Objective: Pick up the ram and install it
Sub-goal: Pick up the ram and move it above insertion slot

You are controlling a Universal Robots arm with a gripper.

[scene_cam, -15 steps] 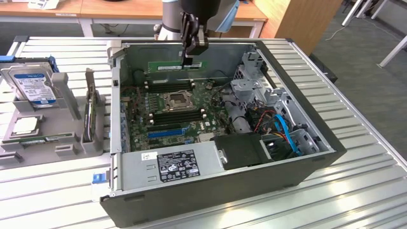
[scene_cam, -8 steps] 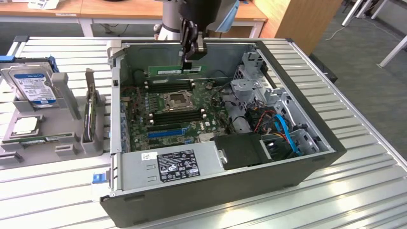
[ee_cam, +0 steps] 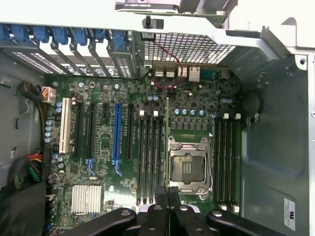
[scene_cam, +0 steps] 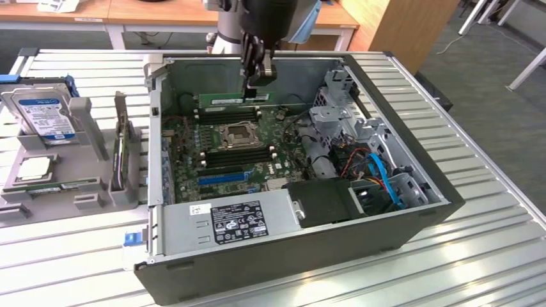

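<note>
In the exterior view, the pincer (scene_cam: 256,88) was clamped on the ram (scene_cam: 229,100), holding it over the motherboard (scene_cam: 226,150) inside the open computer case (scene_cam: 341,243) on the worktop (scene_cam: 477,256). In the wrist view, the ram (ee_cam: 167,140) showed as a thin line sticking out from the pincer (ee_cam: 167,199), above the long black slots (ee_cam: 150,157).

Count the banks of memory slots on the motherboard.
2. One bank lies on one side of the CPU socket, the other bank on the opposite side. The gripper holds the ram above the motherboard.
</note>
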